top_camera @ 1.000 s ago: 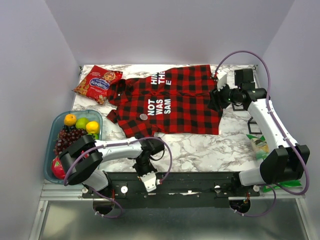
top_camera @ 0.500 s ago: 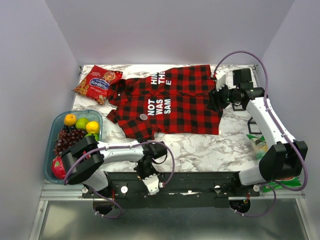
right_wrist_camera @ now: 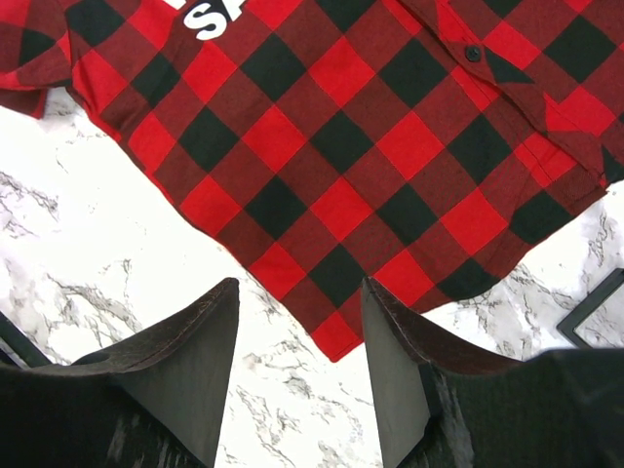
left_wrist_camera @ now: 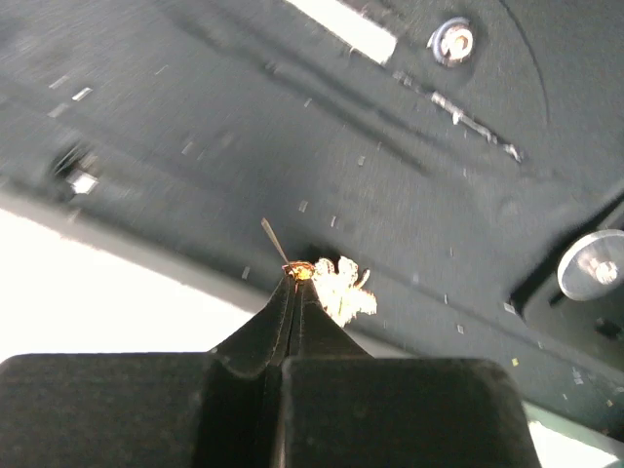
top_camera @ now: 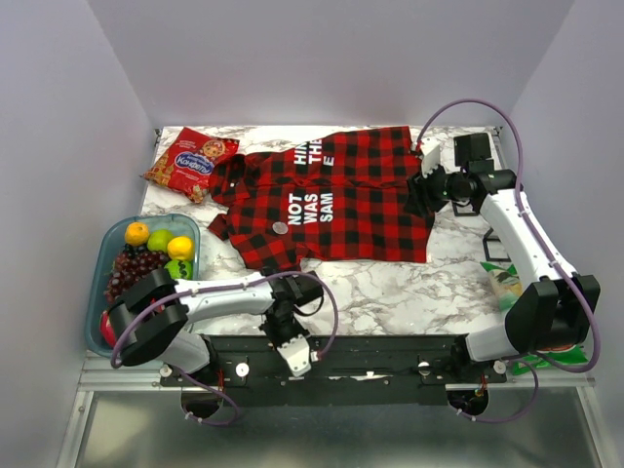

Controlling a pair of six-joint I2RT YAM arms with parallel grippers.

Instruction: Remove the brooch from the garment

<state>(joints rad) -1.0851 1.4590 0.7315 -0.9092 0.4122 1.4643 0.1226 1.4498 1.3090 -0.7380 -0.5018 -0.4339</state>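
1. Top external view: left gripper (top_camera: pixel 294 357) jaws, part-spread 1 second ago, now pressed together over the black base rail (top_camera: pixel 390 356), holding a small beige bit.
2. Brooch (top_camera: pixel 281 227) unmoved on checked shirt (top_camera: pixel 351 200), beside "NOT".
3. Right gripper (right_wrist_camera: pixel 299 297) jaws spread at shirt hem; removal not begun.

Soft, even overhead light fills the top view, sharp edge to edge, with only faint shadows on the table (top_camera: pixel 390 283). Beyond the left gripper (left_wrist_camera: pixel 296 277) jaws, the dark frame (left_wrist_camera: pixel 292 127) smears with motion blur, and a white band (left_wrist_camera: pixel 97 292) to their left is blown out. Ahead of the right gripper (right_wrist_camera: pixel 299 288) jaws the shirt (right_wrist_camera: pixel 341 146) is bright and crisp, while the fingers (right_wrist_camera: pixel 185 370) themselves are dark and soft.
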